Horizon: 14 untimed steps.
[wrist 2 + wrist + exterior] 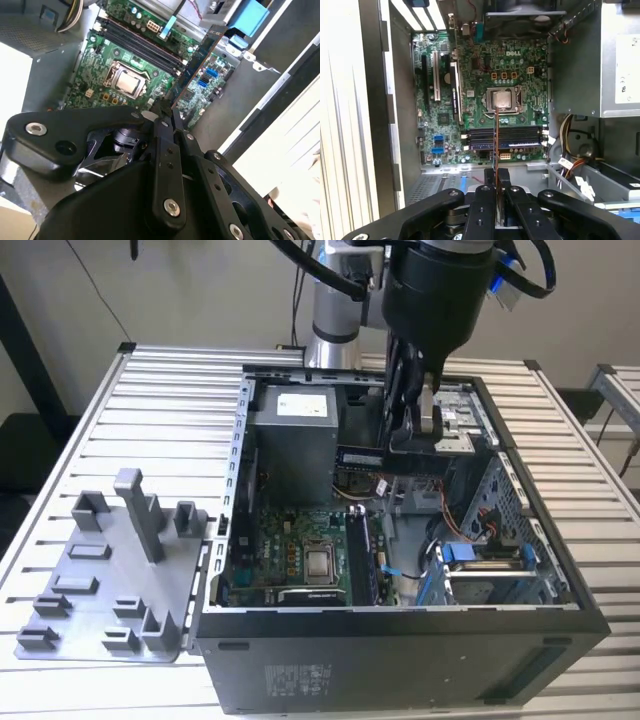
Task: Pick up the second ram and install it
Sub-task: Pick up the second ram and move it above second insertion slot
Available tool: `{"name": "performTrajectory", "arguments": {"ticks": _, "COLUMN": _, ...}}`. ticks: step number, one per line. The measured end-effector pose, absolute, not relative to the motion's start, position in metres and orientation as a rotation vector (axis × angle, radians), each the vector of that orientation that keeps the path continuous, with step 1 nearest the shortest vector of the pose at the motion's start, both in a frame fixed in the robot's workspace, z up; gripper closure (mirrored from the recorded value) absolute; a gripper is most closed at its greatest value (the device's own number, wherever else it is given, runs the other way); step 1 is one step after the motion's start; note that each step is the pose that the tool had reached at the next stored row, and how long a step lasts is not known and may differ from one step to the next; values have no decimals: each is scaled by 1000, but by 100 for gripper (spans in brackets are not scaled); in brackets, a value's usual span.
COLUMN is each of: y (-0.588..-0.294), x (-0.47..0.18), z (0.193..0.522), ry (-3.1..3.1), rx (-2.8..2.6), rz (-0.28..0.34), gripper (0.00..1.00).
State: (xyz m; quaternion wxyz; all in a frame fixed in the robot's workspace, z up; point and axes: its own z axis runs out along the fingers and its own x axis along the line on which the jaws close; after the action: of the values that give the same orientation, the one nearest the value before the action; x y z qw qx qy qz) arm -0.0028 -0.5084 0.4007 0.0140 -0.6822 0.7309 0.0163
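Gripper [496, 174], jaws closed narrowly on the second ram [495, 120]. The first wrist view shows the ram edge-on as a thin brownish line, the second wrist view as a long, flat, dark card. It is held over the green motherboard [485, 75] inside the black metal case [400, 650], in the upper centre of the exterior view; contact with the board cannot be made out. A grey plastic tray [100, 618] lies on the ribbed worktop [170, 390].

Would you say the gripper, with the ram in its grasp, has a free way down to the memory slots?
Probably yes: the case lies open, the gripper, shut on the second ram, hangs above the motherboard, and nothing seems to cover the memory slots beside the processor.
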Motion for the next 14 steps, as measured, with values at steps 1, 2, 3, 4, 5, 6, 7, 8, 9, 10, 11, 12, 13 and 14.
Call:
{"name": "performTrajectory", "arguments": {"ticks": 1, "y": -506, "x": -3, "z": 401, "ry": 2276, "rx": -2124, "rz": 51, "gripper": 86}}
{"name": "performTrajectory", "arguments": {"ticks": 2, "y": -503, "x": -3, "z": 401, "ry": 2276, "rx": -2124, "rz": 51, "gripper": 86}}
{"name": "performTrajectory", "arguments": {"ticks": 3, "y": -501, "x": -3, "z": 401, "ry": 2276, "rx": -2124, "rz": 51, "gripper": 86}}
{"name": "performTrajectory", "arguments": {"ticks": 4, "y": -498, "x": -3, "z": 401, "ry": 2276, "rx": -2124, "rz": 51, "gripper": 86}}
{"name": "performTrajectory", "arguments": {"ticks": 5, "y": -497, "x": -3, "z": 401, "ry": 2276, "rx": -2124, "rz": 51, "gripper": 86}}
{"name": "performTrajectory", "arguments": {"ticks": 6, "y": -495, "x": -3, "z": 401, "ry": 2275, "rx": -2123, "rz": 53, "gripper": 86}}
{"name": "performTrajectory", "arguments": {"ticks": 7, "y": -495, "x": -3, "z": 401, "ry": 2272, "rx": -2119, "rz": 60, "gripper": 86}}
{"name": "performTrajectory", "arguments": {"ticks": 8, "y": -495, "x": -3, "z": 401, "ry": 2265, "rx": -2113, "rz": 74, "gripper": 86}}
{"name": "performTrajectory", "arguments": {"ticks": 9, "y": -495, "x": -3, "z": 401, "ry": 2258, "rx": -2106, "rz": 89, "gripper": 86}}
{"name": "performTrajectory", "arguments": {"ticks": 10, "y": -495, "x": -4, "z": 400, "ry": 2253, "rx": -2102, "rz": 99, "gripper": 86}}
{"name": "performTrajectory", "arguments": {"ticks": 11, "y": -494, "x": -4, "z": 400, "ry": 2253, "rx": -2101, "rz": 99, "gripper": 86}}
{"name": "performTrajectory", "arguments": {"ticks": 12, "y": -493, "x": -4, "z": 400, "ry": 2254, "rx": -2100, "rz": 99, "gripper": 86}}
{"name": "performTrajectory", "arguments": {"ticks": 13, "y": -491, "x": -4, "z": 400, "ry": 2254, "rx": -2101, "rz": 98, "gripper": 86}}
{"name": "performTrajectory", "arguments": {"ticks": 14, "y": -488, "x": -4, "z": 400, "ry": 2254, "rx": -2101, "rz": 98, "gripper": 86}}
